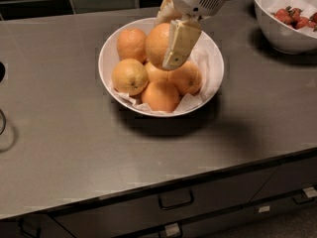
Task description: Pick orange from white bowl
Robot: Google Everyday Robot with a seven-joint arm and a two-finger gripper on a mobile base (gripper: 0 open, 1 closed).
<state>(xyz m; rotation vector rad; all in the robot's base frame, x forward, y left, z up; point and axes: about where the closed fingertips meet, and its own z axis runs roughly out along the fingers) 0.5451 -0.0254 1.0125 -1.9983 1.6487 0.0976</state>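
Observation:
The white bowl (210, 90) stands in the middle of the grey counter, lined with crumpled white paper and holding several oranges. My gripper (166, 43) comes down from the top of the view and is shut on the orange (157, 44), the large bright one, with one cream finger (179, 44) across its right side. The orange is held above the other fruit in the bowl. A paler yellowish orange (129, 76) with a dark speck lies at the bowl's left.
A second white bowl (282, 33) with red strawberries stands at the back right. The grey counter (64, 133) runs to a front edge with drawers and handles (175, 200) below. A dark tiled wall is behind.

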